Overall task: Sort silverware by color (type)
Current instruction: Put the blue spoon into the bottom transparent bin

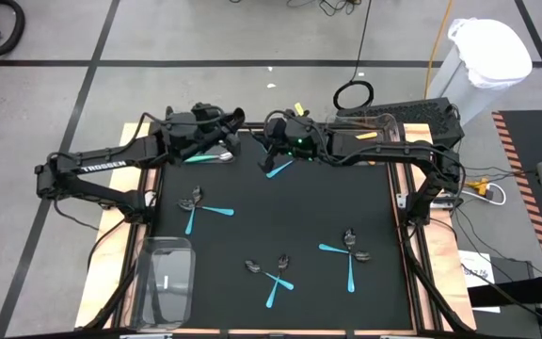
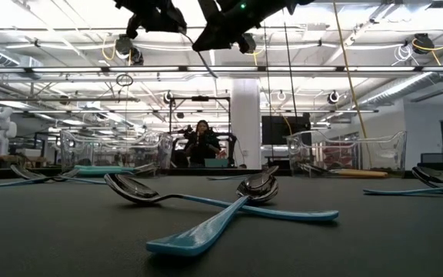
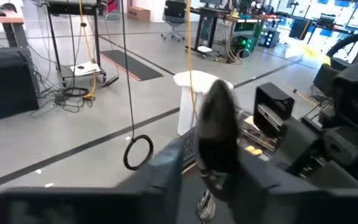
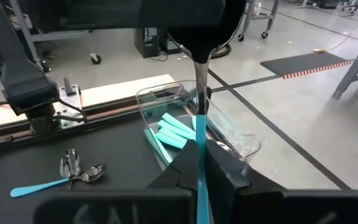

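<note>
High view: both arms meet at the desk's (image 1: 280,217) far edge. The right gripper (image 4: 199,163) has its jaws pinching a teal-handled spoon (image 4: 200,149), held aloft. The left gripper (image 1: 216,135) hovers beside it; whether its jaws are spread I cannot tell. This looks like a handover; next, carry the spoon to the bin (image 4: 229,134) holding teal cutlery.

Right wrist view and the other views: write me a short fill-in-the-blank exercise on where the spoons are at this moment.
1. Near the left tool, the right tool is shut on a spoon whose handle is ___.
2. The loose spoons lie on the black mat in ___ separate clusters.
3. In the low view, the nearest two spoons lie ___ over each other.

Missing words: teal; three; crossed
</note>
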Robot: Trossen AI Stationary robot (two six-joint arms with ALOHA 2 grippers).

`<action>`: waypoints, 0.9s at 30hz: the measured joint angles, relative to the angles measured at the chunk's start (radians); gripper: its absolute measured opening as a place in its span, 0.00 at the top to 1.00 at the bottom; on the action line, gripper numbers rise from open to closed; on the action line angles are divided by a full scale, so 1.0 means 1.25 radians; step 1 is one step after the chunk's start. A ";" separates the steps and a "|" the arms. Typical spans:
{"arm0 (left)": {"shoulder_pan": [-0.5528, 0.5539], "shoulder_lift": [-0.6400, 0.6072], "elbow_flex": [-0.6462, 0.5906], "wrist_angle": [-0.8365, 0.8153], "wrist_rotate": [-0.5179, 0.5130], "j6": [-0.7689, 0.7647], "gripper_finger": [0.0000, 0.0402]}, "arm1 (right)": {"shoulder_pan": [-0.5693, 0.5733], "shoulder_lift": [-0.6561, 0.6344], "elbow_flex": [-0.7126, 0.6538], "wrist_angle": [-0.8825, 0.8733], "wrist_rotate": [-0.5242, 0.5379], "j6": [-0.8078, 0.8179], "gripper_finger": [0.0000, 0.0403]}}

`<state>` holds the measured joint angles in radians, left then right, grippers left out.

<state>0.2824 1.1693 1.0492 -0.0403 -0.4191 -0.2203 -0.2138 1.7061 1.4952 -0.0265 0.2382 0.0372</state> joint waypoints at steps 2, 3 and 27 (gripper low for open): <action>-0.001 -0.004 0.000 -0.002 0.002 0.002 0.88 | 0.000 0.000 0.000 0.001 -0.002 0.000 0.97; -0.001 -0.004 0.000 -0.002 0.002 0.006 0.93 | 0.000 0.000 0.001 0.002 -0.003 0.002 0.97; -0.037 -0.078 0.218 -1.121 0.517 -0.237 0.92 | -0.052 -0.079 0.002 -0.054 0.002 0.238 0.79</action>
<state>0.2364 1.0719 1.3212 -1.4413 0.2274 -0.5169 -0.2786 1.6070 1.4971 -0.0941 0.2401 0.3352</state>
